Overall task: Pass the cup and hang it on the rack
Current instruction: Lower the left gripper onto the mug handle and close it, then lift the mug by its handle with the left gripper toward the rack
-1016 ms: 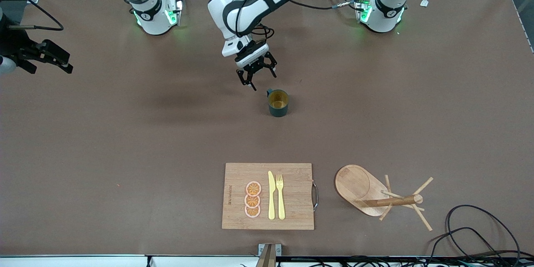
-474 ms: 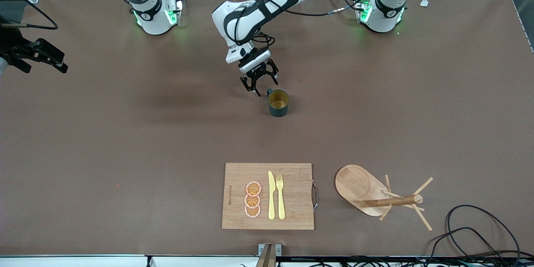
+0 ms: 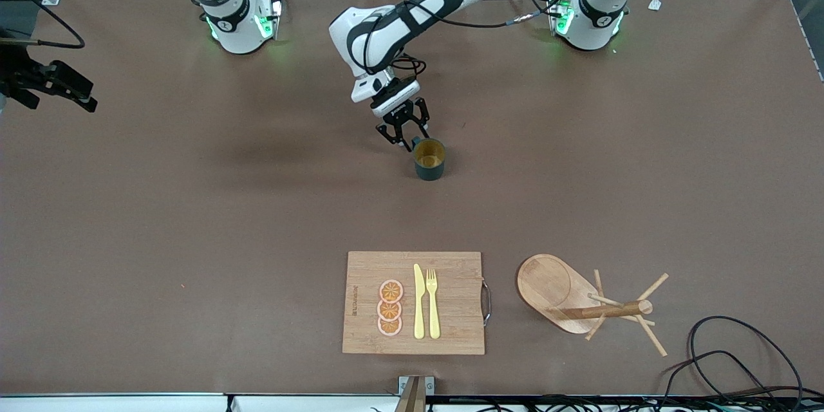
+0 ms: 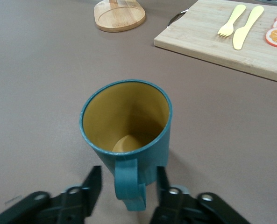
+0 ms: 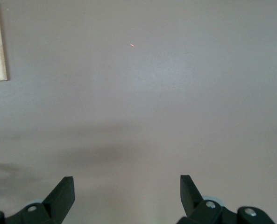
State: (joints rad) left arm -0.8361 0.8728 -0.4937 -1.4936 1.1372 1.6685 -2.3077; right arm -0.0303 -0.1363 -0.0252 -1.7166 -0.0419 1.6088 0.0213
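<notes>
The dark teal cup (image 3: 429, 159) with a yellowish-brown inside stands upright in the middle of the table. Its handle (image 3: 415, 141) points toward the robots' bases. My left gripper (image 3: 404, 136) is open and low at the cup, with one finger on each side of the handle and a gap to each. In the left wrist view the cup (image 4: 126, 126) fills the middle, with the handle (image 4: 130, 189) between my left gripper's (image 4: 128, 173) fingers. The wooden rack (image 3: 582, 302) stands near the front camera, toward the left arm's end. My right gripper (image 3: 80, 95) is open and empty over the table at the right arm's end; it also shows in the right wrist view (image 5: 126, 186).
A bamboo cutting board (image 3: 450, 302) with a yellow knife (image 3: 419, 301), a yellow fork (image 3: 432, 302) and orange slices (image 3: 390, 308) lies beside the rack, near the front camera. Black cables (image 3: 727, 347) lie at the table's corner by the rack.
My left gripper has moved down and closer to the cup, so the handle now sits between its open fingers. My right gripper has drifted slightly outward over the table.
</notes>
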